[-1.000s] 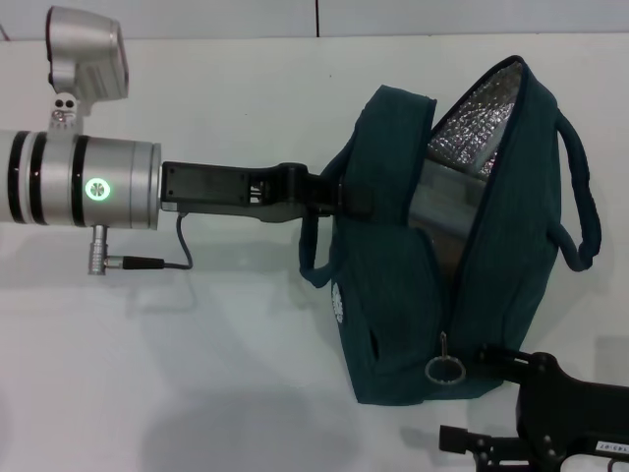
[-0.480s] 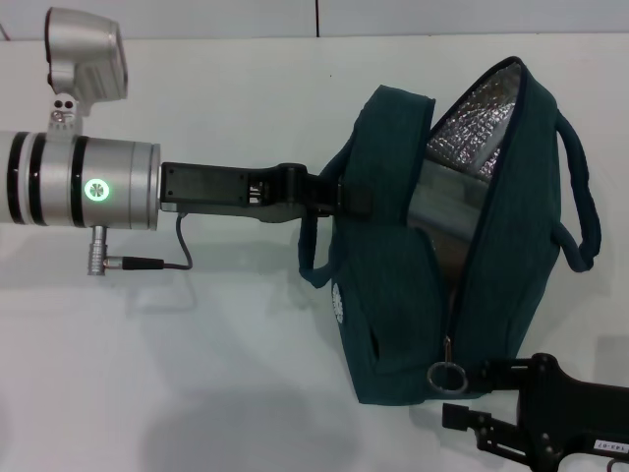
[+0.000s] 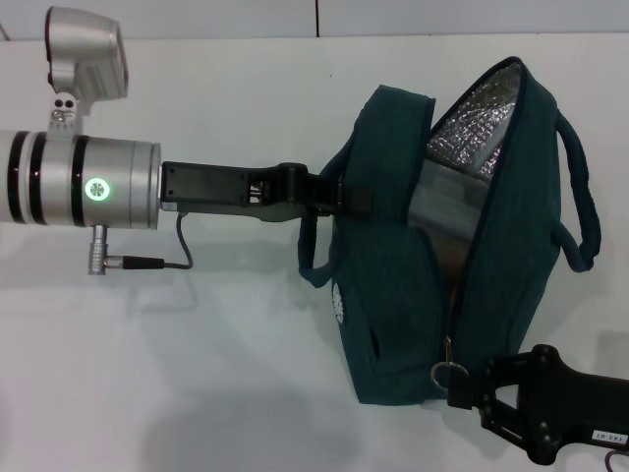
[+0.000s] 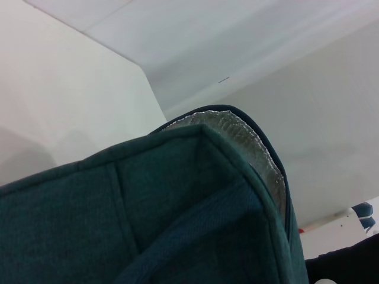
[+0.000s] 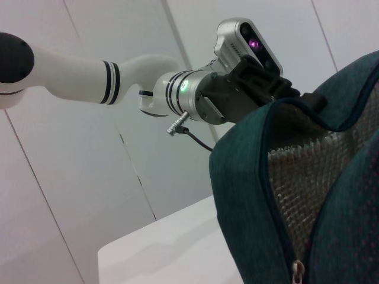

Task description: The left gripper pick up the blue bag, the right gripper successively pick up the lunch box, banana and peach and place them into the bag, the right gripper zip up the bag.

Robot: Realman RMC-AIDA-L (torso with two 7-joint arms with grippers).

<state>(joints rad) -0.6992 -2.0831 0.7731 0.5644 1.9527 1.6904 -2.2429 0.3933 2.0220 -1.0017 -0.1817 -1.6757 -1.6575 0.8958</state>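
Observation:
The blue bag (image 3: 393,285) stands on the white table (image 3: 197,374), its top zip gaping so the silver lining (image 3: 477,123) shows. From the left, my left gripper (image 3: 346,202) is shut on the bag's side by its handle; the right wrist view also shows the left gripper (image 5: 278,89) on the bag (image 5: 249,195). The zip pull ring (image 3: 444,374) hangs at the near end of the zip. My right gripper (image 3: 470,391) sits right beside that ring, at the bag's near right corner. Blue fabric (image 4: 177,219) fills the lower part of the left wrist view. The lunch box shows inside the open bag; banana and peach are out of view.
The bag's second handle (image 3: 582,197) loops out on the right side. The table's far edge meets a wall (image 3: 314,15) behind the bag. A cable (image 3: 182,246) hangs under the left wrist.
My right gripper has moved up and left toward the zip pull ring and has tilted. The bag and the left arm have stayed put.

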